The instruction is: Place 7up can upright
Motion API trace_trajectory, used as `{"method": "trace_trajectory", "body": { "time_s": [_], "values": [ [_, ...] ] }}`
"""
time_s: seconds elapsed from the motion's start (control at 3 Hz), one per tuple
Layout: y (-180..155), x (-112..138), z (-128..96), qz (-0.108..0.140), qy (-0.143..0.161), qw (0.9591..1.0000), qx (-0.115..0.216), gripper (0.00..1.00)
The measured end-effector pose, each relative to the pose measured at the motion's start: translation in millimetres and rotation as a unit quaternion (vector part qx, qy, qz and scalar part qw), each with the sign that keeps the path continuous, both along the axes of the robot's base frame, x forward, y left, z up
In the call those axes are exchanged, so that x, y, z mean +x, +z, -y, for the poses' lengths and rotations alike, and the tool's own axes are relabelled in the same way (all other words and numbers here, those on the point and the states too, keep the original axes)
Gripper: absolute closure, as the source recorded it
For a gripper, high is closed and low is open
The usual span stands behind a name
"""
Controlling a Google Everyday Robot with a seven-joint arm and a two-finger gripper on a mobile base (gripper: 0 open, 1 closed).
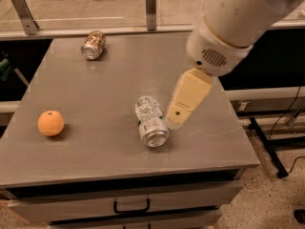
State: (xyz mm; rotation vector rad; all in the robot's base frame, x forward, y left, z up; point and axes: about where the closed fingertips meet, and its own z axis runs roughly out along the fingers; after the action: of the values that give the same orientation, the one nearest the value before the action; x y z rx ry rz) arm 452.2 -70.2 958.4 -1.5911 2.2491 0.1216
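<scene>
The 7up can (150,120) lies on its side near the middle of the grey table (95,89), silver-white with green markings. One silver end faces the front edge. My gripper (177,117) hangs from the large white arm (228,27) that reaches in from the upper right. Its cream tip is just to the right of the can, well above the tabletop. It does not touch the can. It holds nothing that I can see.
A gold-tan can (93,44) lies on its side at the back left. An orange (50,123) sits at the left. A railing with metal posts (150,1) runs behind the table. A drawer handle (131,206) shows below the front edge, and cables (281,137) lie on the floor at right.
</scene>
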Motion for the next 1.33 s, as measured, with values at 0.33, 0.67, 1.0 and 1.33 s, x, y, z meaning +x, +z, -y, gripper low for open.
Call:
{"method": "trace_trajectory", "body": {
  "time_s": [0.33,0.67,1.0,1.33],
  "values": [
    [-11,9,-51,-0.020,-0.032,0.9991,0.020,0.00],
    [-27,24,-81,-0.033,-0.076,0.9963,0.021,0.00],
    [-55,41,-97,-0.050,-0.139,0.9889,0.011,0.00],
    [-81,55,-88,-0.071,-0.217,0.9736,-0.004,0.00]
  ]
}}
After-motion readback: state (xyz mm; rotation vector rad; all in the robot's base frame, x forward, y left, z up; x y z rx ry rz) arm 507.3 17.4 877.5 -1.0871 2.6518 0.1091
